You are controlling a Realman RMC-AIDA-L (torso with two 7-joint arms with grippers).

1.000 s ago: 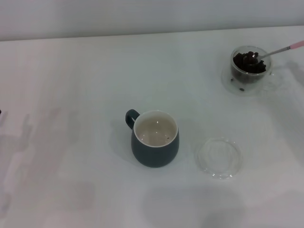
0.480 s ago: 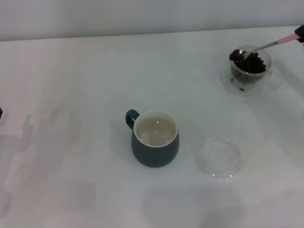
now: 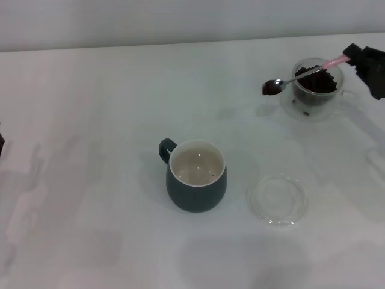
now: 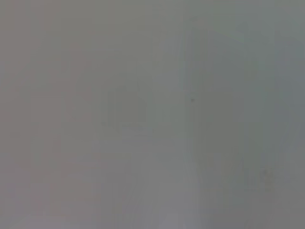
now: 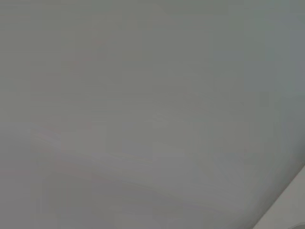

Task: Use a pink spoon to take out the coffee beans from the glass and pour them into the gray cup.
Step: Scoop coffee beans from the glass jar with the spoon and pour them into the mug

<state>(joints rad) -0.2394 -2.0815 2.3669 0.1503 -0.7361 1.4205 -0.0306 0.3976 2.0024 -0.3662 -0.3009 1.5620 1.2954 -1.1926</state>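
One pink spoon (image 3: 301,75), bowl leftward, near-level.

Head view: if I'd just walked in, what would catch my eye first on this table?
Probably the pink spoon, held in the air at the far right by the right gripper, its bowl loaded with dark coffee beans just beside the glass that holds the rest. Next, the gray cup near the middle, almost empty inside, with a flat clear glass dish lying to its right.
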